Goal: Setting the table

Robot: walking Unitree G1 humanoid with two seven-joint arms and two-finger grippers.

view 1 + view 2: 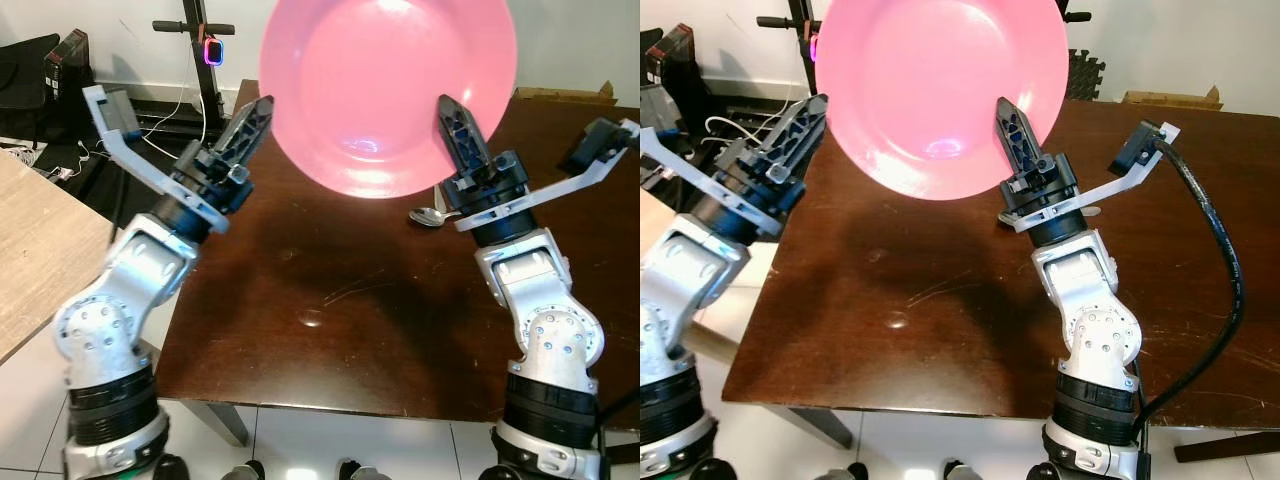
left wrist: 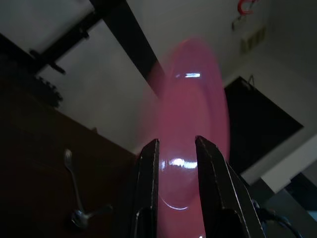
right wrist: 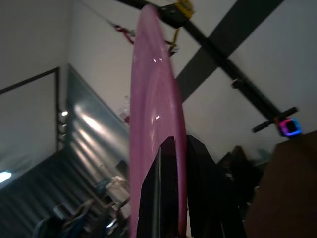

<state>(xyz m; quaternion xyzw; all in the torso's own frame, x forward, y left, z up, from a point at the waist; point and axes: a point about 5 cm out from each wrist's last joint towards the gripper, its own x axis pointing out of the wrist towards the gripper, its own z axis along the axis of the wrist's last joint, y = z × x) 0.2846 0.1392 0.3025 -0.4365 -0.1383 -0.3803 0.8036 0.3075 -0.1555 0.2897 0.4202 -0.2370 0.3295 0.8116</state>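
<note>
A large pink plate point(image 1: 385, 90) is held up on edge, high above the dark wooden table point(image 1: 330, 300) and close to my head. My right gripper point(image 1: 447, 105) is shut on its lower right rim; the right wrist view has the rim running between the black fingers point(image 3: 171, 188). My left gripper point(image 1: 262, 108) points up at the plate's left edge, its fingers point(image 2: 148, 188) a little apart, and the pink plate point(image 2: 193, 124) is seen through the gap. A spoon point(image 1: 428, 216) lies on the table behind my right wrist, with a fork point(image 2: 74, 178) beside it.
A light wooden table point(image 1: 30, 250) stands to the left across a narrow gap. Behind the dark table are a black stand carrying a glowing device point(image 1: 212, 50), cables on the floor, and a cardboard box point(image 1: 560, 95) at the far right.
</note>
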